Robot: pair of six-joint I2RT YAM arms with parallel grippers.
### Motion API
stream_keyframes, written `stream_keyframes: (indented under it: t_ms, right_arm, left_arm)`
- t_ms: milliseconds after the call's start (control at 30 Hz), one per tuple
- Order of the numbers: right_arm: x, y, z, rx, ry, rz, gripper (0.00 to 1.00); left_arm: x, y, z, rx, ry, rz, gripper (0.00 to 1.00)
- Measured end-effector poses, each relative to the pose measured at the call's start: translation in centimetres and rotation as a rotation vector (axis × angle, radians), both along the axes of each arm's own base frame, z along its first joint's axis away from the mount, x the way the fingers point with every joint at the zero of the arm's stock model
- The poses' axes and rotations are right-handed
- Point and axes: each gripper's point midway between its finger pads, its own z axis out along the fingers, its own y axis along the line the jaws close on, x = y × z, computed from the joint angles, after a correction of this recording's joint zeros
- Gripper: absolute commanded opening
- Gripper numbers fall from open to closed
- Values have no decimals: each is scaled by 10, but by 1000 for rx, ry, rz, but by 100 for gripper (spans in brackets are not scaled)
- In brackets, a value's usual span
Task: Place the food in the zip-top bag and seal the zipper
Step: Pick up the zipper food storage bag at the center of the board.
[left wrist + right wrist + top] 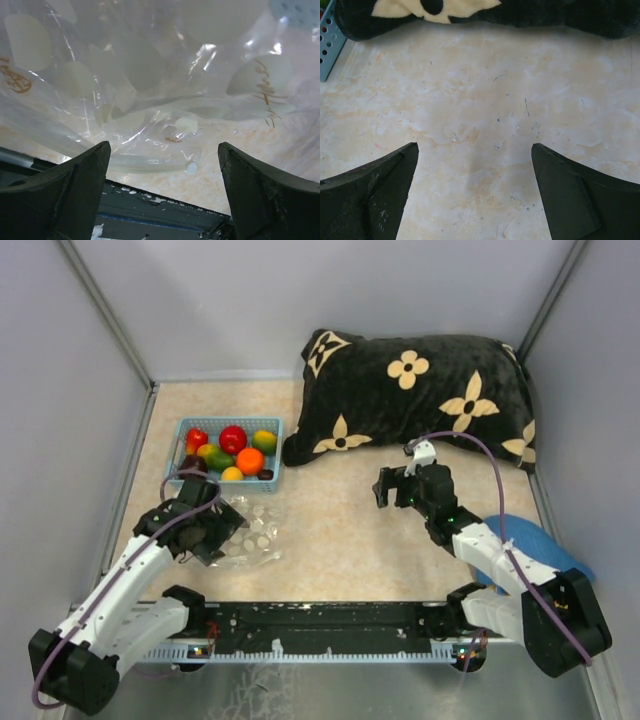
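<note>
The food (232, 448), several red, orange, yellow and green toy pieces and a dark one, lies in a light blue basket (273, 426) at the back left. The zip-top bag (256, 531), clear with white dots, lies crumpled in front of the basket. My left gripper (212, 535) hangs over the bag's left part, open. In the left wrist view the bag (150, 75) fills the upper part of the frame and the zipper (150, 162) strip runs between the spread fingers of the left gripper (164, 165), nothing gripped. My right gripper (392, 490) is open above bare table, and its wrist view shows the right gripper (475, 165) empty.
A black pillow (420, 395) with cream flowers lies across the back right; its edge (520, 12) shows at the top of the right wrist view. A blue cloth (545, 545) sits under the right arm. The dark base rail (330, 620) runs along the near edge.
</note>
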Motion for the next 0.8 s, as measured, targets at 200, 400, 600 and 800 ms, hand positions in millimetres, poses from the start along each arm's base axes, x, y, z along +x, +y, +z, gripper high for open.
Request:
stream_keyframes:
  t_ms: [200, 400, 600, 800]
  right_arm:
    - [-1, 3, 0, 2, 0, 10, 96]
    - [-1, 3, 0, 2, 0, 13, 96]
    - [-4, 8, 1, 6, 0, 32, 96]
    - [-5, 13, 2, 13, -3, 53, 95]
  left_arm:
    - [-12, 9, 10, 24, 48, 46, 94]
    - [-20, 9, 6, 21, 91, 55, 93]
    - [-39, 11, -35, 40, 209, 50, 83]
    - [-32, 9, -45, 47, 206, 35, 40]
